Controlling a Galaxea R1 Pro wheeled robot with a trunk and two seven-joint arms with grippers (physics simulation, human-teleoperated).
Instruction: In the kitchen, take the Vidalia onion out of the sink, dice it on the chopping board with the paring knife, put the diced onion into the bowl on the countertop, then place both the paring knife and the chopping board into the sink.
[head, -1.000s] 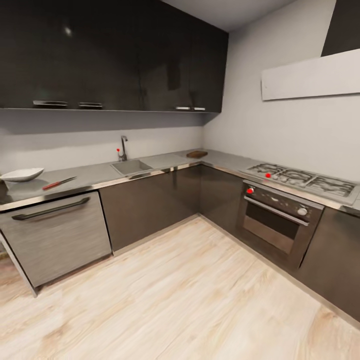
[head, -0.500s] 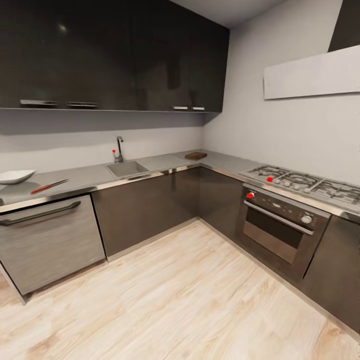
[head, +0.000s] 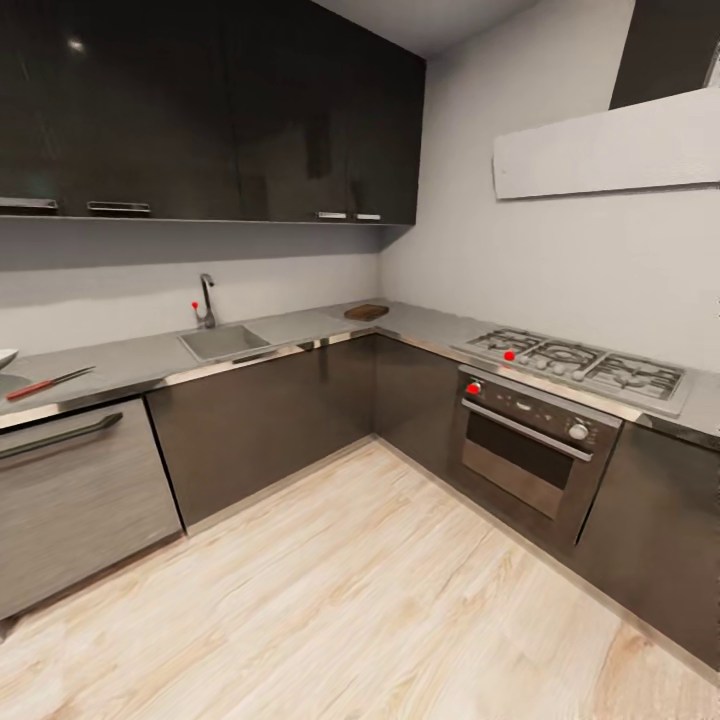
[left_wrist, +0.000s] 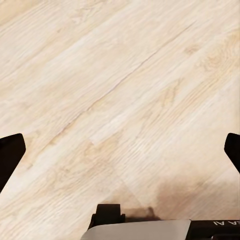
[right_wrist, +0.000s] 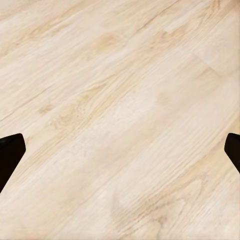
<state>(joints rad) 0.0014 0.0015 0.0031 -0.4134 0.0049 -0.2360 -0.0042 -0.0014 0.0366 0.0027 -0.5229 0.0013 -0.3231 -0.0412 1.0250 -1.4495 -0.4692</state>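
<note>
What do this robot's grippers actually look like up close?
Little shows. The left gripper has two black, pointed fingertips at the picture's edges, plus a pale grey housing with a black block and faint white lettering. The right gripper shows matching black fingertips.

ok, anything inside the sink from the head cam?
The sink shows a bare grey basin floor, with the tap behind it. No onion is visible, but the front rim hides the basin's near part, so one could sit there.

oven (head: 527, 452) under gas hob (head: 575, 366) | dishwasher (head: 80, 496) (far left) | pale wood floor (head: 380, 600)
</note>
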